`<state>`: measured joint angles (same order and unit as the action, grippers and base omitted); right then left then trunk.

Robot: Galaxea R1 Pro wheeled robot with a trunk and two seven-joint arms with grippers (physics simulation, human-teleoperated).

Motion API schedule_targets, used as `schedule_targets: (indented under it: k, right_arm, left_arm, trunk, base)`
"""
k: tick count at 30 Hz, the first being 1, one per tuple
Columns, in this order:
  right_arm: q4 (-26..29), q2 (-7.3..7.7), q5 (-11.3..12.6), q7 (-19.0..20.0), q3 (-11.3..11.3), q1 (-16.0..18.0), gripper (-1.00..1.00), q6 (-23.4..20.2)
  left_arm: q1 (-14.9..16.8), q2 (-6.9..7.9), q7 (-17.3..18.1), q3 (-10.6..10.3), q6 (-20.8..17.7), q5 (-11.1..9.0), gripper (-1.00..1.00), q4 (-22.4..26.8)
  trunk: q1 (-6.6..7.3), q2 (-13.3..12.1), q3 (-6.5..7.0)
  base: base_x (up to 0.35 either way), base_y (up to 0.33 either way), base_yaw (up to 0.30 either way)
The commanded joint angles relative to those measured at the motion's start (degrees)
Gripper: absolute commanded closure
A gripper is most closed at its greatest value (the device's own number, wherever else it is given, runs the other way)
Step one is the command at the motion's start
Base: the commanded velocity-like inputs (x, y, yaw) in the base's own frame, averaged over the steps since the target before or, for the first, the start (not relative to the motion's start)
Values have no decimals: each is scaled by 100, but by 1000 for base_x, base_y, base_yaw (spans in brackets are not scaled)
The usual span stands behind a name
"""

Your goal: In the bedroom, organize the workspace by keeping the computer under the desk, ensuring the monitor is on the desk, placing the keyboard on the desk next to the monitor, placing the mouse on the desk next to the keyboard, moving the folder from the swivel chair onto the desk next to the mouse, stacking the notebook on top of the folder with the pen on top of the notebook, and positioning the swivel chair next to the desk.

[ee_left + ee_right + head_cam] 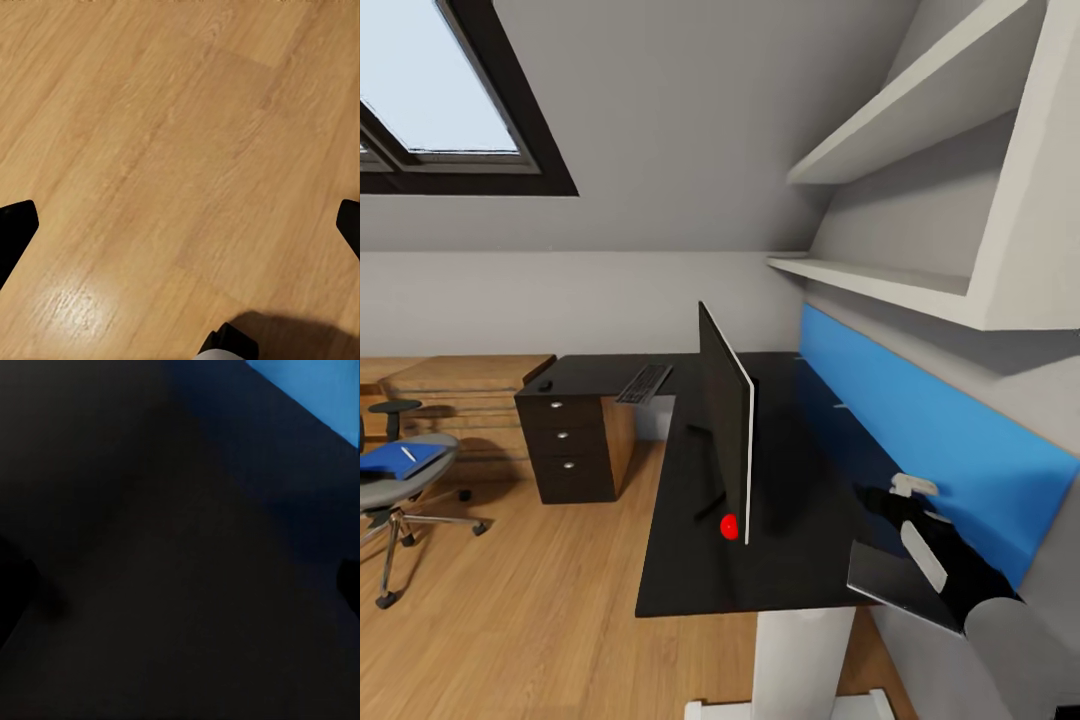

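Currently, largest first.
Desk [690, 575]: monitor [725, 430] stands on it, keyboard [645, 383] at the far corner.
Swivel chair [400, 480]: well apart from the desk, carrying the folder [395, 462].
Right gripper [905, 500]: over the desk, fingers spread, empty.
Left gripper [180, 225]: spread wide, floor below.
Next: likely fetch the folder.

right arm [960, 580]: lower right of the head picture, black, with a round grey part nearest the camera | white strip along its top, small white piece at its far end | left gripper [180, 232]: two black finger tips at the side edges | right gripper [180, 592]: dark finger tips at both side edges
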<state>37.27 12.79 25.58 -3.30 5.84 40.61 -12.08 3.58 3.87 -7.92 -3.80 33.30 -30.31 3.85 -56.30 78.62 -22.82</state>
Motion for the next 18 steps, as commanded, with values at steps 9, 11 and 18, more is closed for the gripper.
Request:
schedule_targets:
  k: [9,11,18]
  right_arm:
    - [1359,21,44,-72,23,-846,-100,-39]
    - [1390,21,47,-73,23,-867,-100,-40]
    - [1416,21,47,-74,22,-884,-100,-40]
  left_arm:
    - [3,0,-43,-42,27,-2,-100,-6]
    - [3,0,-43,-42,24,-2,-100,-7]
    - [3,0,-43,-42,20,-2,-100,-7]
  trunk:
    - [0,3,19]
    - [0,3,19]
    - [0,3,19]
  base:
    - [-39,0,0]
    - [-244,0,0]
    - [-305,0,0]
